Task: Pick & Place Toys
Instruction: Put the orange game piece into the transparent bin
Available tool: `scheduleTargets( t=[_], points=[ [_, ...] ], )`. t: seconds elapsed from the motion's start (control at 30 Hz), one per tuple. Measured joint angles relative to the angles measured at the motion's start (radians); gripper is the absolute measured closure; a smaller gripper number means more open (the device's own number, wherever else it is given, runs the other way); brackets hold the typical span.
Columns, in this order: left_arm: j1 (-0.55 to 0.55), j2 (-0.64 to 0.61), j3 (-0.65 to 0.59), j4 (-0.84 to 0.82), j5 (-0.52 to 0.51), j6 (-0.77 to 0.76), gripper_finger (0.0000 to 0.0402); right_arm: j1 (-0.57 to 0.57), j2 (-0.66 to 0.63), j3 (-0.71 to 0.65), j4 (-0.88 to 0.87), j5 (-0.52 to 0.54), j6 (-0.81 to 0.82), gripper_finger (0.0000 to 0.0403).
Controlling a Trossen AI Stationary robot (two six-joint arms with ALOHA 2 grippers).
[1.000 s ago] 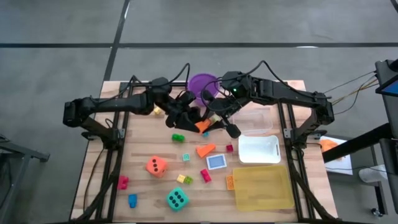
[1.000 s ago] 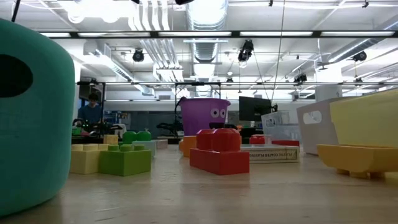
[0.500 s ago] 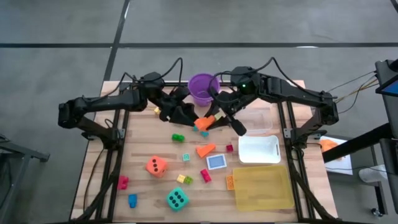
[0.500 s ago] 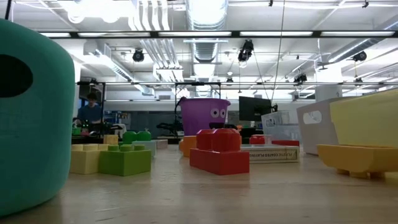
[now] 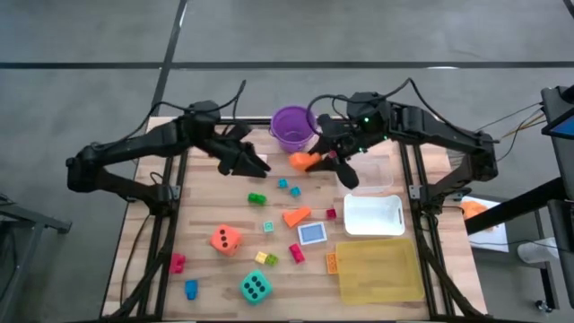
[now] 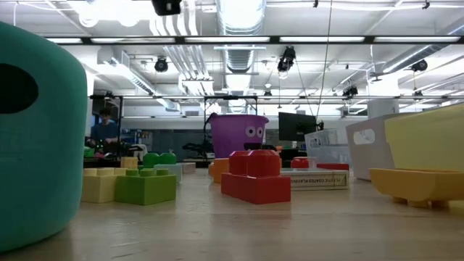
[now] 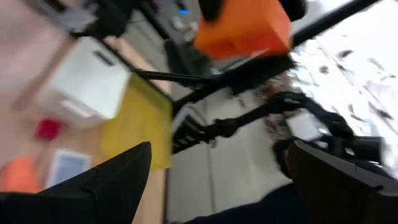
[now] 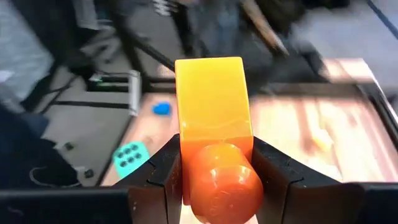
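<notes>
My right gripper (image 5: 316,161) is clamped on an orange block (image 8: 213,130), held in the air just right of the purple bucket (image 5: 292,127). My left gripper (image 5: 249,161) hangs empty, jaws wide apart, nearby. The grip looks narrow; swinging fast could twist the block loose, I think.

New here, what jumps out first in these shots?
The right gripper is shut on an orange block, raised beside the purple bucket at the table's far edge. The left gripper, open and empty, hangs just to the bucket's left. In the low view, a big teal black-dotted die fills the left foreground.
</notes>
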Motion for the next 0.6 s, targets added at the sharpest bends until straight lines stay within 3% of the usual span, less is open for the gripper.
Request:
scheduleTargets(
  t=[0.33, 0.6],
  points=[
    [0.000, -0.071, 0.000, -0.288, -0.201, -0.024, 0.0037, -0.096, -0.077, -0.076, -0.260, 0.270, 0.168, 0.0276],
    [-0.011, -0.122, 0.000, -0.520, -0.309, -0.003, 0.0037, -0.209, -0.139, -0.258, -0.337, 0.309, 0.292, 0.0277]
  ],
)
